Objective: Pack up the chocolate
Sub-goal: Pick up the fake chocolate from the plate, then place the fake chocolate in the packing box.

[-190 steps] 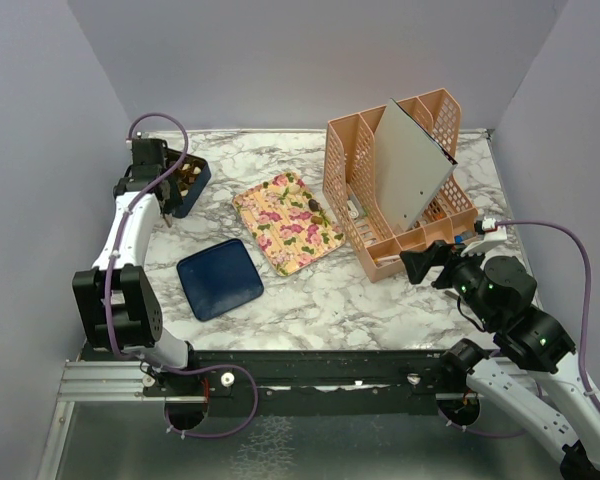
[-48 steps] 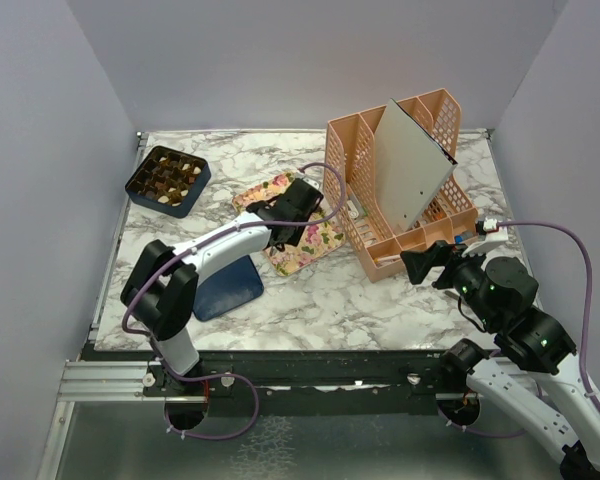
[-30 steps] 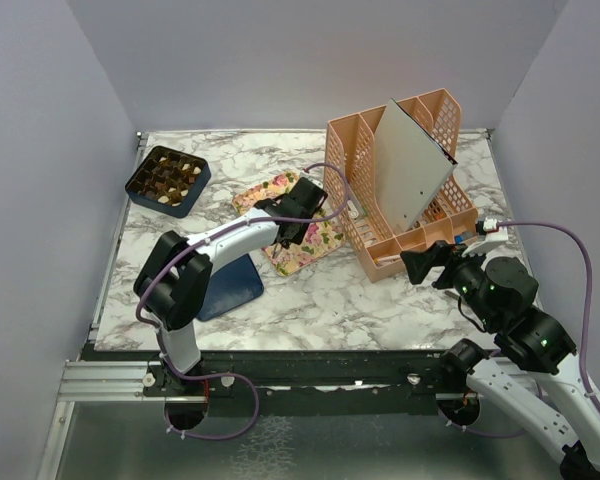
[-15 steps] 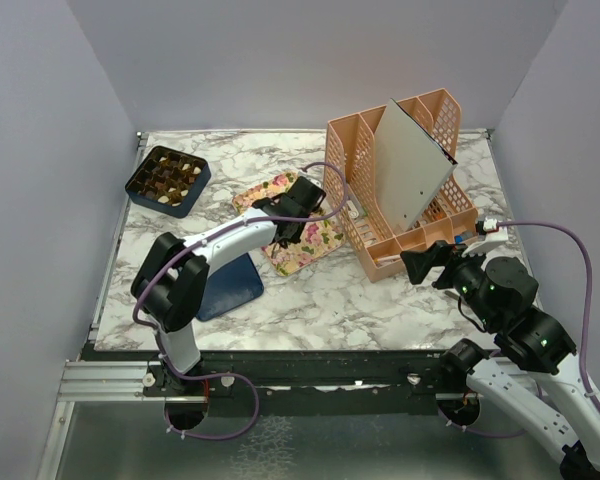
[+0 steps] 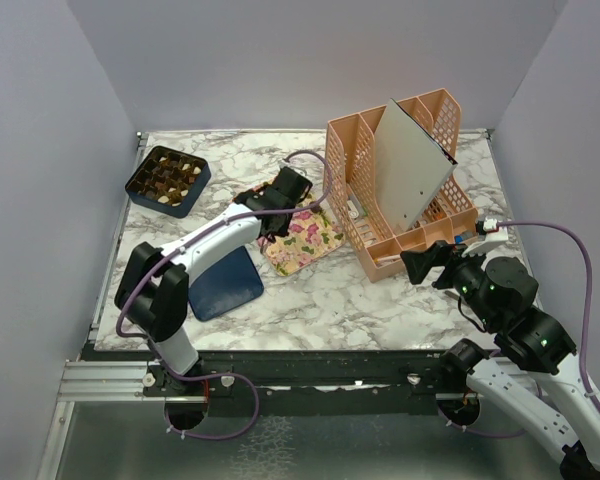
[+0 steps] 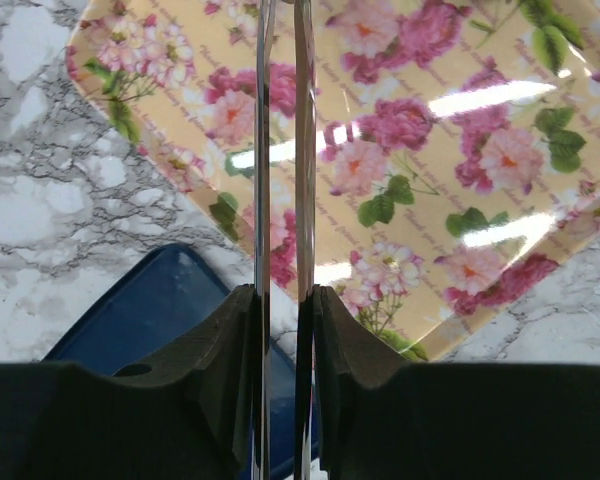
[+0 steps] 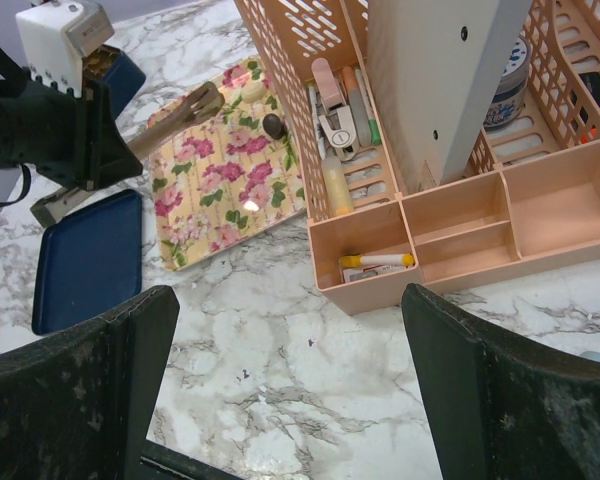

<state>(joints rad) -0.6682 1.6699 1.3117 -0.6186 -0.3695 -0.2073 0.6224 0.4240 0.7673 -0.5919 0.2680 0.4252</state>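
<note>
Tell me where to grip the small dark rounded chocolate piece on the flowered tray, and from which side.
Pinch the small dark rounded chocolate piece across its middle, coming straight down: it lies low on the flat flowered tray, and the peach plastic organizer beside it probably blocks a sideways approach.

You have no legible writing in these views. The floral tray (image 6: 430,150) shows what may be faint script among its roses, too pale to read. The round tin (image 7: 508,92) in the peach desk organizer (image 7: 460,225) bears an unreadable blue print.
</note>
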